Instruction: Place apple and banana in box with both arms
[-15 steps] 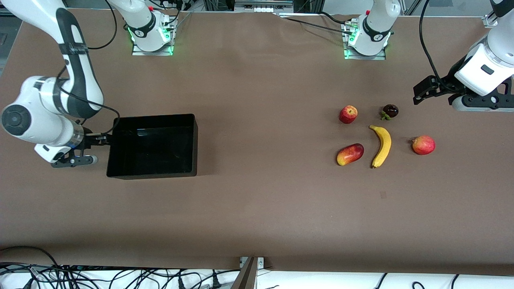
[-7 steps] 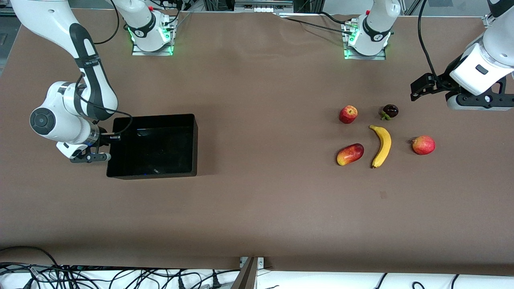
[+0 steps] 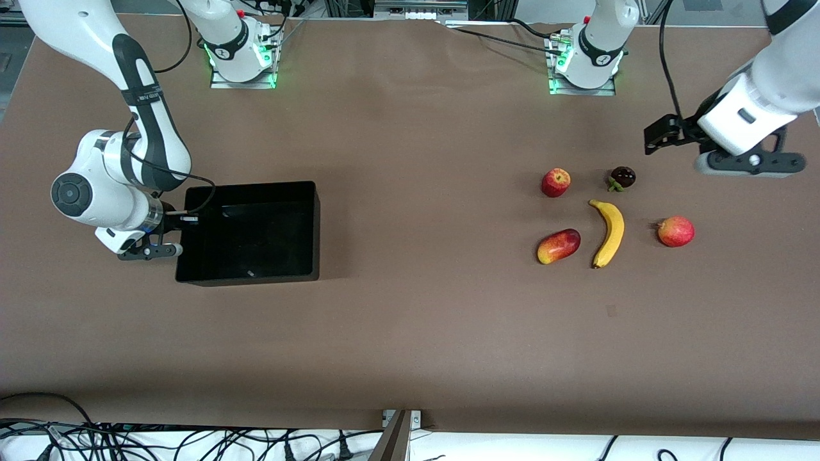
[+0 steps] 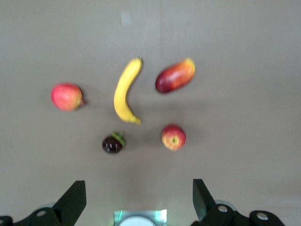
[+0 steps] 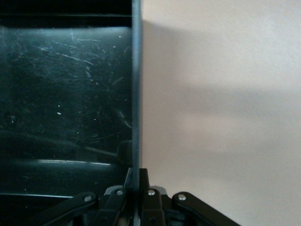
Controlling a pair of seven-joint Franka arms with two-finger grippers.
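Right gripper [image 5: 135, 186] clamped on box [image 5: 136, 94] wall

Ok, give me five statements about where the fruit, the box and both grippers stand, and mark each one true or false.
1. The right gripper is shut on the wall of the box. True.
2. The banana already lies in the box. False: it lies on the table between the mango and the rounder red fruit.
3. The left gripper is open and holds nothing. True.
4. The apple is nearer to the front camera than the mango. False: it is farther.
5. The dark purple fruit sits in the box. False: it sits on the table beside the apple, and no fruit shows in the box.
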